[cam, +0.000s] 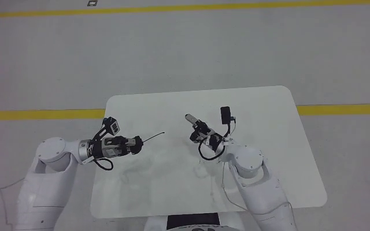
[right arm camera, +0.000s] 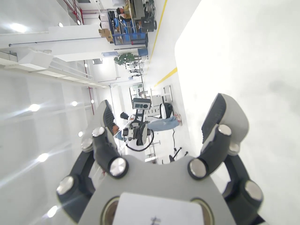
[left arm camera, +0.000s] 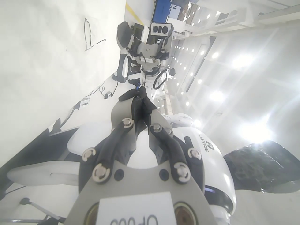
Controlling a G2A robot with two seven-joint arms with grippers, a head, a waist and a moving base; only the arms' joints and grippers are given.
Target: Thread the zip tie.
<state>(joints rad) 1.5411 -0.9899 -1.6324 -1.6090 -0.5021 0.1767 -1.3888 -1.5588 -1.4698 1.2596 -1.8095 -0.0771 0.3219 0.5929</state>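
Observation:
A thin black zip tie (cam: 154, 138) sticks out from my left gripper (cam: 139, 144) over the left half of the white table (cam: 260, 104), its free end pointing toward the right arm. In the left wrist view the left gripper (left arm camera: 140, 110) is shut on the zip tie (left arm camera: 137, 100), whose dark end bunches at the fingertips. My right gripper (cam: 194, 126) hovers near the table's middle, a short gap from the tie's tip. In the right wrist view the right gripper (right arm camera: 163, 107) is open wide with nothing between its fingers.
The table (right arm camera: 234, 36) has rounded corners and a bare white top around both grippers. Grey floor with a yellow line (cam: 173, 8) lies beyond the far edge. Another yellow line (cam: 52, 114) runs past the table's sides.

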